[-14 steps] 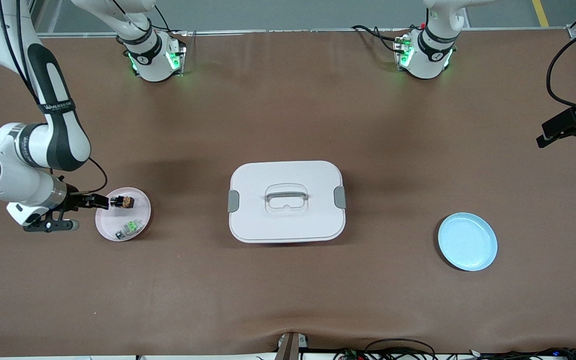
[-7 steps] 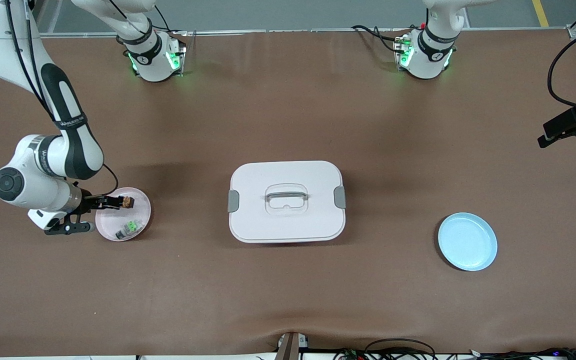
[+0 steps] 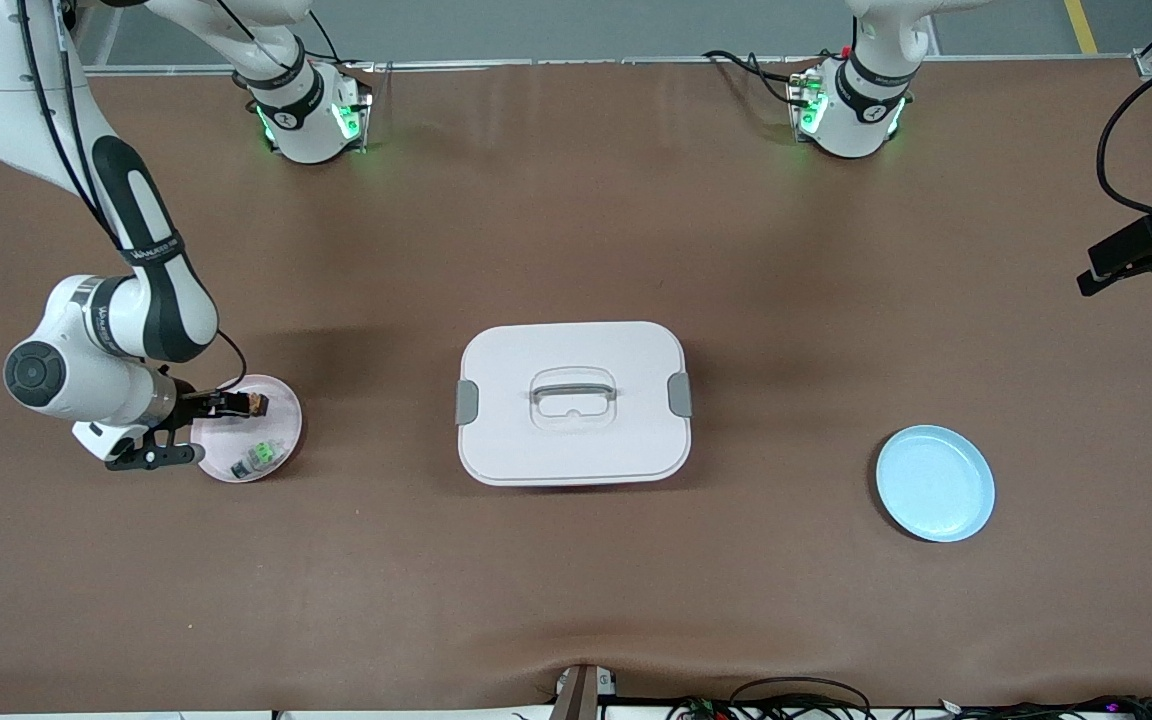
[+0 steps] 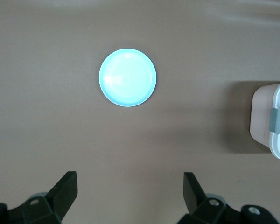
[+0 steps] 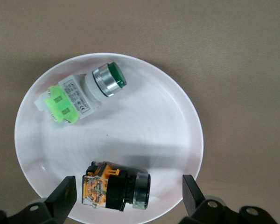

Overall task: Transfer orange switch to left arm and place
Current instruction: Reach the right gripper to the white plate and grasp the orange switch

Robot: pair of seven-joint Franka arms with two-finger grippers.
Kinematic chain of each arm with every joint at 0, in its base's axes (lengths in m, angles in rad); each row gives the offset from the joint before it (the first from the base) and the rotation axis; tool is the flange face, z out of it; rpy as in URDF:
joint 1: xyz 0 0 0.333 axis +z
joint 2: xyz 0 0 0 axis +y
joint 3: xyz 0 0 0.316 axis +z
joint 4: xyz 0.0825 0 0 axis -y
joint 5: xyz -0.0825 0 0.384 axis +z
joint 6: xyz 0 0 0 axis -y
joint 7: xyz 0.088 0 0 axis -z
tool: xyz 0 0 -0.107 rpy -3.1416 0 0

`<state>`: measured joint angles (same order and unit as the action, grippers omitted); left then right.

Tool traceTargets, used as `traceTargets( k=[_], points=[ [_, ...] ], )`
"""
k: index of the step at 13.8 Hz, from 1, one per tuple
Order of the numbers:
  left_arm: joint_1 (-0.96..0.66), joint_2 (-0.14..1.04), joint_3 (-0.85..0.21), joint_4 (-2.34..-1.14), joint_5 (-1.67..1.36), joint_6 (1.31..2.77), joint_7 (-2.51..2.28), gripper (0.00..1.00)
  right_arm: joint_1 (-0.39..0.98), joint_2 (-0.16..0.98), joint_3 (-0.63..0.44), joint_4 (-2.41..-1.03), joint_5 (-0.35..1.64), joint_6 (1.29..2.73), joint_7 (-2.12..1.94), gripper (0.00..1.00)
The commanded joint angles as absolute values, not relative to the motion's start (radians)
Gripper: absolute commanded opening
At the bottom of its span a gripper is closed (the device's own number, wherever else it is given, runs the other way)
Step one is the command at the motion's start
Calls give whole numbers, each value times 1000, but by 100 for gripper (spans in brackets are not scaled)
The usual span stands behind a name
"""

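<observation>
Right wrist view shows you the right gripper (image 5: 128,189) with its jaws spread wide, one finger on either side of the orange switch (image 5: 115,185) and neither touching it, so nothing is held. You can see the switch lying on its side in the pink plate (image 5: 177,126), orange body toward one finger, dark cap end toward the other. Beside it in the same plate, apart from it, lies the green switch (image 5: 81,95) with its silver collar.

From the front view, your right gripper (image 3: 226,404) sits low over the pink plate (image 3: 281,395) at the right arm's end of the tabletop (image 3: 576,580), with the orange switch (image 3: 256,403) just past its tips and the green switch (image 3: 258,457) nearer the camera.

Your left gripper (image 4: 128,186) waits high with its jaws wide apart and nothing between them, over bare tabletop near the blue plate (image 4: 128,77). In the front view it (image 3: 1146,262) hangs at the left arm's end, well apart from the blue plate (image 3: 934,484). The box (image 3: 573,402) stands closed mid-tabletop, between the two plates.
</observation>
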<state>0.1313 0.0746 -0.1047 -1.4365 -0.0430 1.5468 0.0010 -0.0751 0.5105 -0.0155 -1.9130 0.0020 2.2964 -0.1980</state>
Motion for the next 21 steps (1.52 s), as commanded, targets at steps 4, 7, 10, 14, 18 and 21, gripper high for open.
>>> traceTargets(
  k=[4,7,10,14,18,21],
  points=[
    [133,74,-107,-1428,-40,1532,-2,100,-74,509,-3,-1956,21,2336,-210,100],
    [132,74,-107,-1428,-40,1532,-3,100,-77,511,-3,-1971,21,2352,-225,100],
    [133,74,-107,-1428,-40,1532,-2,100,-78,514,-3,-2003,21,2399,-230,100],
    [132,74,-107,-1428,-40,1532,-3,100,-83,531,-3,-2005,21,2411,-230,100],
    [132,74,-107,-1428,-40,1532,-3,100,-84,537,-3,-2005,21,2415,-230,100],
    [132,74,-107,-1428,-40,1532,-3,100,-84,537,-3,-2005,21,2407,-230,100]
  ],
)
